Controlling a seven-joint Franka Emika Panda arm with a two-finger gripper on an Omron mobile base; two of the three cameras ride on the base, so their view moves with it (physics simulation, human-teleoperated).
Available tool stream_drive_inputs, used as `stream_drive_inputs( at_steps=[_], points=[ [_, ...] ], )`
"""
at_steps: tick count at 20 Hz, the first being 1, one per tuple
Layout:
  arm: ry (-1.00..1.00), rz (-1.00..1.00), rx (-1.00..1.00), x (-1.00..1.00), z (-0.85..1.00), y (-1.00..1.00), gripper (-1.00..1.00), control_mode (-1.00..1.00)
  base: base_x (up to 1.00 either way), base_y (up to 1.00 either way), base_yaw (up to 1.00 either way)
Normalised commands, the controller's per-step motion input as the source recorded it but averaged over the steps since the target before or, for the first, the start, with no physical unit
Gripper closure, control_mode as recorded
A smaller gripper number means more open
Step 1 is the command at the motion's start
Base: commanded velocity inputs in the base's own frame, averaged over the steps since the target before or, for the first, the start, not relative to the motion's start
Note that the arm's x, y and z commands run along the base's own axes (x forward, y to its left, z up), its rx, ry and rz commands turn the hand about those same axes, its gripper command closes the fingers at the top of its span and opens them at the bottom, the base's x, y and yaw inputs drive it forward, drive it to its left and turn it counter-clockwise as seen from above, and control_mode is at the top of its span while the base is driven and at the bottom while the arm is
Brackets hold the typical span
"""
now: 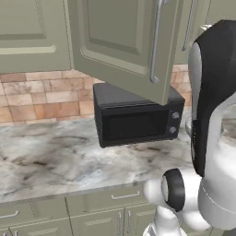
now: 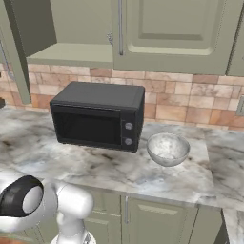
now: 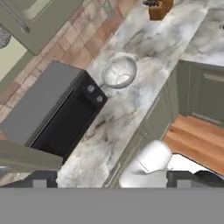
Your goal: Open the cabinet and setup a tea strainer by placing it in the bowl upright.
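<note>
**A:** Where is the small silver wire-mesh tea strainer?

**B:** Above the boxy black microwave (image 2: 97, 116), I think. The olive-green wall cabinet (image 1: 120, 37) has one door swung out. In the hand view, a grey meshed patch (image 3: 3, 37) sits inside at the picture's edge. That is probably its cup. I cannot make out the handle.

**A:** And the round speckled grey-white bowl (image 2: 167, 148)?

**B:** On the marbled worktop (image 2: 95, 167), just right of the microwave and empty.

**A:** The tool (image 3: 111, 183)?

**B:** Its tips stand wide apart with nothing between them.

**A:** How will the strainer handle?

**B:** It should be very light. The mesh may dent, and the thin metal is slippery. I'd pinch the stiff handle close to the cup, so it neither swings nor tips going into the bowl.
</note>
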Motion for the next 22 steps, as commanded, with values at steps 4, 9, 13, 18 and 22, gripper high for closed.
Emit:
stream_drive_inputs(
  at_steps=[4, 9, 13, 18, 22],
  points=[
    [0.29, 0.05, 0.71, 0.12, -0.18, -0.64, -1.0, -1.0, 0.0, 0.0, 0.0],
    [0.3, 0.15, 0.66, 0.04, -0.27, -0.4, -1.0, -1.0, 0.0, 0.0, 0.0],
    [0.18, 0.31, 0.65, 0.14, -0.45, -0.07, -1.0, -1.0, 0.0, 0.0, 0.0],
    [0.09, 0.35, 0.5, 0.49, -0.38, 0.24, -1.0, -1.0, 0.0, 0.0, 0.0],
    [0.04, 0.21, 0.29, 0.74, -0.08, 0.36, -1.0, -1.0, 0.0, 0.0, 0.0]
  ],
)
